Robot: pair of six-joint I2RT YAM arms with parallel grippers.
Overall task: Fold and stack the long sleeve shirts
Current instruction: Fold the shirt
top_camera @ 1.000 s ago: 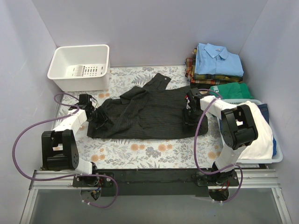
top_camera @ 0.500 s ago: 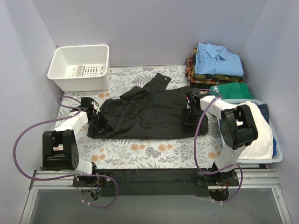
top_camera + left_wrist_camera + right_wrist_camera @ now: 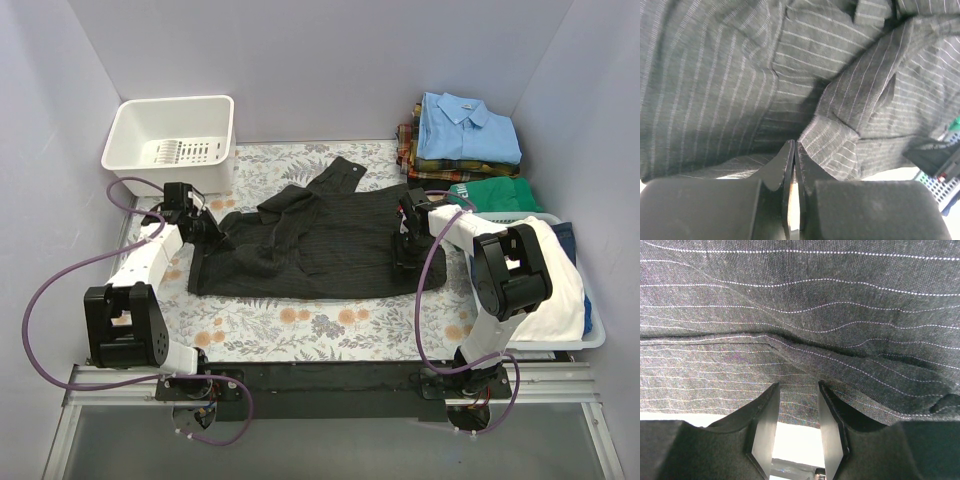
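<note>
A black pinstriped long sleeve shirt (image 3: pixel 320 240) lies spread and rumpled across the floral table, one sleeve reaching toward the back. My left gripper (image 3: pixel 207 230) is at its left edge, jaws closed on a fold of the cloth; the left wrist view shows the gripper (image 3: pixel 794 150) pinching the striped shirt (image 3: pixel 715 75). My right gripper (image 3: pixel 403 250) sits low at the shirt's right edge. In the right wrist view the gripper (image 3: pixel 797 390) is open, its fingers apart just short of the cloth (image 3: pixel 800 290). A folded light blue shirt (image 3: pixel 468 128) tops a plaid one (image 3: pixel 415 152) at the back right.
A white basket (image 3: pixel 150 178) stands at the back left. A green folded garment (image 3: pixel 495 193) lies below the shirt stack. A pale bin (image 3: pixel 590 335) with white cloth (image 3: pixel 545 280) is at the right, beside the right arm. Purple cables loop near both arm bases.
My left gripper has moved toward the back, pulling the shirt's left edge with it. The right gripper has stayed put.
</note>
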